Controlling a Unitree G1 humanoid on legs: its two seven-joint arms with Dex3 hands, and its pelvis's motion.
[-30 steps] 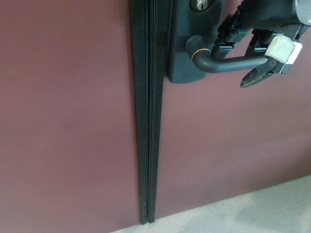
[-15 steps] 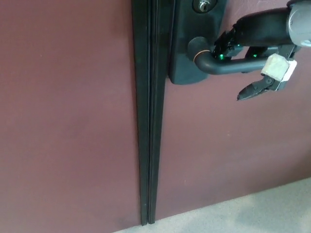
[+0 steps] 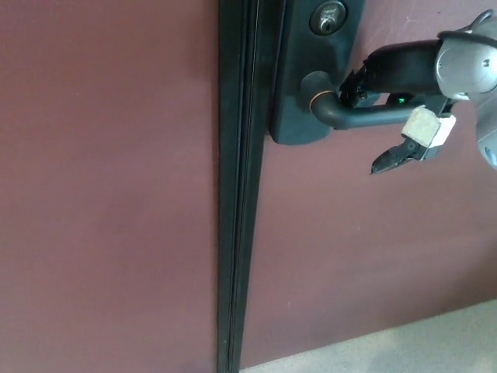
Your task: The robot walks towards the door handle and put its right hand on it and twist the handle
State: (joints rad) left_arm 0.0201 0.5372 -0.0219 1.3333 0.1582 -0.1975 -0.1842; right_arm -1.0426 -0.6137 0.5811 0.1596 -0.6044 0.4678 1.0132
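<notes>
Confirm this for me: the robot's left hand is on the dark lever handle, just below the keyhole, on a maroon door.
Not quite. The hand on the lever handle is the robot's right one: in the head view its arm comes in from the picture's right. The left hand is not in view. The rest stands: the handle is dark, sits just below the keyhole, and the door is maroon.

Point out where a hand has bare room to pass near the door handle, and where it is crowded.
Free: the plain door face below the door handle, down to the floor, and the panel left of the black seam. Crowded: around the lever, where the right robot hand rests, and the keyhole above.
</notes>
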